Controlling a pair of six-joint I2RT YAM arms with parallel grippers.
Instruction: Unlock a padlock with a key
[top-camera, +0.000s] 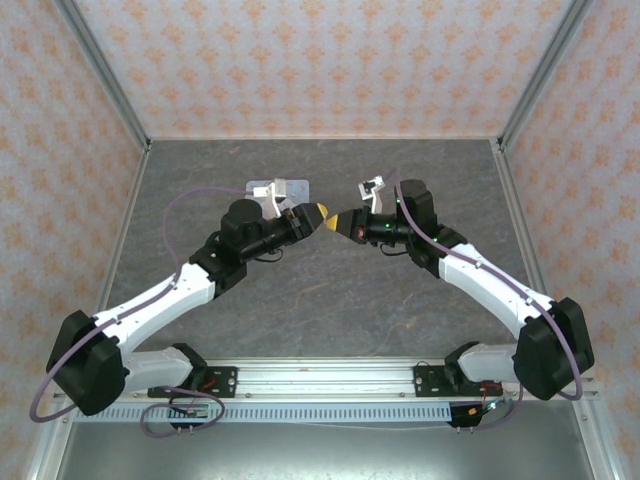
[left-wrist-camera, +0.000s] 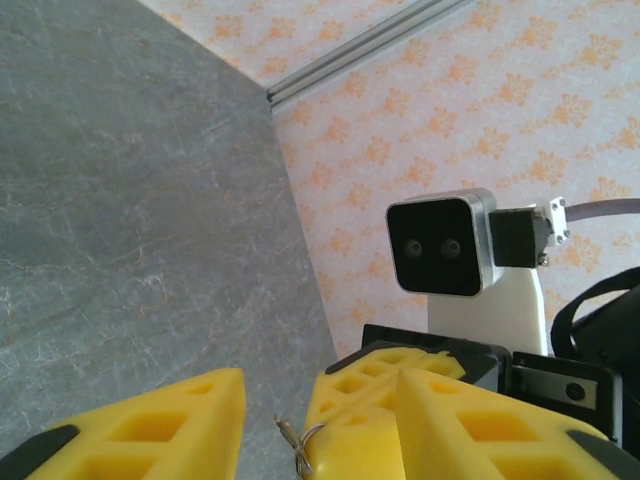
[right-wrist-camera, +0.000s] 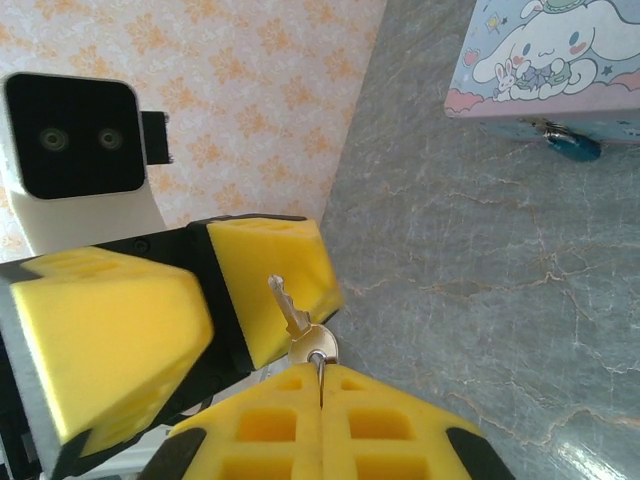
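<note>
Standing up out of the right gripper (right-wrist-camera: 320, 385), the key (right-wrist-camera: 290, 308) is a thin metal blade with a round silver head, and the small wire ring through that head is pinched in the seam where the two yellow foam fingers press together. The blade leans slightly left and lies against the face of one yellow finger (right-wrist-camera: 270, 275) of the left gripper (top-camera: 312, 214); whether it touches that finger cannot be told. The left gripper's fingers are spread apart with nothing between their pads, and in its own wrist view the key and a small wire ring show in the gap at the bottom edge. From above, the two arms meet tip to tip over the middle of the grey table (right-wrist-camera: 480, 260), both held off its surface. The padlock (right-wrist-camera: 573, 146) is teal and hangs at the lower edge of the pale blue cartoon-print tin (right-wrist-camera: 545, 60), well apart from the key, toward the far side of the table. Walls papered in an orange pattern (right-wrist-camera: 270, 80) enclose the table.
</note>
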